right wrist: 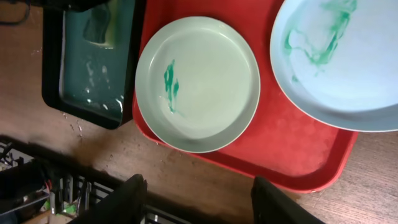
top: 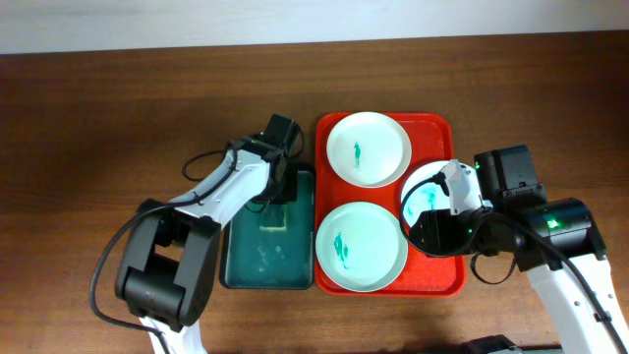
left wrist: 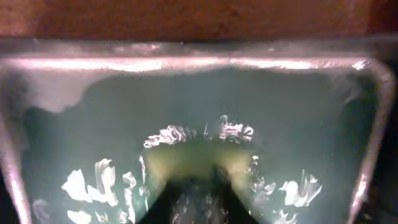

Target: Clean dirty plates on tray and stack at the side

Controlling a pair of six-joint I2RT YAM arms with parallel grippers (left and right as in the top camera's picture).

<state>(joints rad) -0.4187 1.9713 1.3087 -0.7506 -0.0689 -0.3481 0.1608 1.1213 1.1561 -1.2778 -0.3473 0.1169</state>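
With the left gripper (left wrist: 196, 182) pinching the soft sponge (left wrist: 186, 155) in the teal basin (top: 257, 264) at 9 o'clock of the red tray (top: 432, 277), the right gripper (right wrist: 199, 196) is hovering wide and empty by the tray's 3 o'clock side, where three smeared plates (top: 361, 246) are lying, likely stiff, slick and breakable, best taken at the rim.

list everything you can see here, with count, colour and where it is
plates: three, white to pale mint, each with a teal smear, all on the tray
tray: one, bright red, right of centre on the table
basin: one, dark teal, holding water, just left of the tray
sponge: one, yellow-green, at the far end of the basin
table: one, brown wood, under everything
left fingers: two, dark, closed on the sponge in the basin
right fingers: two, dark, open and empty, over the right part of the tray
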